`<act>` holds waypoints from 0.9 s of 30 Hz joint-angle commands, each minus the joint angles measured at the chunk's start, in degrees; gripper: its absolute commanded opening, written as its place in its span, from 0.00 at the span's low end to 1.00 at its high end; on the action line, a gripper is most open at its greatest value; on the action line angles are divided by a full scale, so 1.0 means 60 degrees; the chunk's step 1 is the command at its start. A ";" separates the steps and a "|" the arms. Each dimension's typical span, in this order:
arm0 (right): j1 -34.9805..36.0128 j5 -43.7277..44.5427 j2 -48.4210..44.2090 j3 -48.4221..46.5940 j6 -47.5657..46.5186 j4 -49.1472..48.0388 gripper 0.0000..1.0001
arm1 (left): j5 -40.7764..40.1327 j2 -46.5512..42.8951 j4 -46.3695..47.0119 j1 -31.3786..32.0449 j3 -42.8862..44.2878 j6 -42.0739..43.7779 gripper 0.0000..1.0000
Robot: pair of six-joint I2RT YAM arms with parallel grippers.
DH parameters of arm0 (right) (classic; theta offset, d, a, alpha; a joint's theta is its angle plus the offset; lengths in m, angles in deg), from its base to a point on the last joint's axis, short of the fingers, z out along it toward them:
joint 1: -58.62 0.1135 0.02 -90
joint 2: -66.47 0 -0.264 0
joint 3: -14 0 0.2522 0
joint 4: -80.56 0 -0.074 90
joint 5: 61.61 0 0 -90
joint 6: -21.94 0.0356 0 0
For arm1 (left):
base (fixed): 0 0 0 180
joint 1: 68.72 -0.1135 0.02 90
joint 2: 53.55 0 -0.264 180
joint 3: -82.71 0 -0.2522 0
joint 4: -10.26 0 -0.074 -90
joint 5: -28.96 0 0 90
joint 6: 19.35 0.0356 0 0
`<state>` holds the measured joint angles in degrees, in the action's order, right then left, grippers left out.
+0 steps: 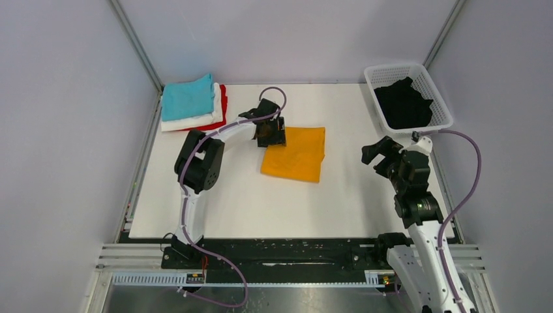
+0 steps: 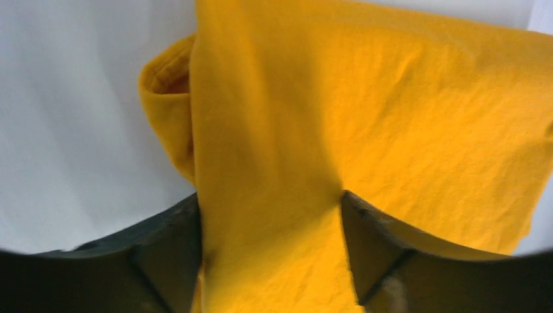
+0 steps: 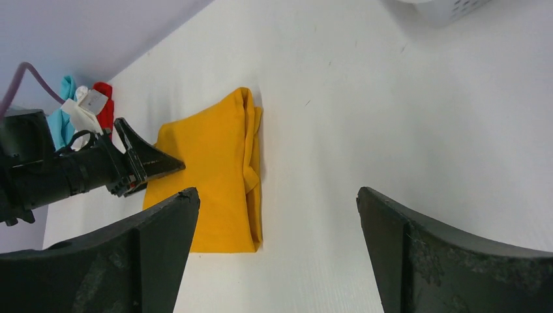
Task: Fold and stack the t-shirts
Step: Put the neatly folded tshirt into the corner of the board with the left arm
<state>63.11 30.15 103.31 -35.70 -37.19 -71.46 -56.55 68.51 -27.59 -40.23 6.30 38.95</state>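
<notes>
Two jaws of the left gripper (image 2: 270, 195) straddle a fold of the mustard-orange t-shirt (image 1: 297, 155). Cloth fills the gap and touches both, but whether they pinch it I cannot tell. That shirt lies folded mid-table (image 1: 228, 202), with the gripper at its far left corner. The right gripper (image 3: 277, 195) hangs spread wide, holding nothing, near the right edge and well apart from it. The teal t-shirt (image 1: 188, 98), white t-shirt (image 1: 189, 121) and red t-shirt (image 1: 222, 104) sit stacked at the far left corner. The black t-shirt (image 1: 404, 104) fills the basket (image 1: 435, 91) at the far right corner.

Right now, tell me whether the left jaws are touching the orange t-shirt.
Touching. The left wrist view shows the orange t-shirt filling the space between the left jaws, with its cloth puckering against one tip.
</notes>
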 commanded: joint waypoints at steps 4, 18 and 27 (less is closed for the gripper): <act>-0.0016 0.1247 -0.0574 0.0191 -0.0547 0.0336 0.99 | -0.3212 0.1357 -0.2482 0.0932 0.1808 0.0055 0.12; -0.0013 0.1216 -0.0355 0.0238 -0.0819 0.0245 1.00 | -0.8929 0.0254 -0.2263 0.0373 0.3060 0.4106 0.00; -0.0016 0.1307 -0.0048 0.0311 -0.0951 0.0062 0.99 | -0.9164 -0.0418 -0.0933 -0.1027 0.3536 0.6680 0.00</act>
<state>63.11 36.38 102.09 -34.15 -41.78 -68.78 -105.56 71.16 -39.64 -43.62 22.34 68.44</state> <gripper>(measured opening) 0.993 0.065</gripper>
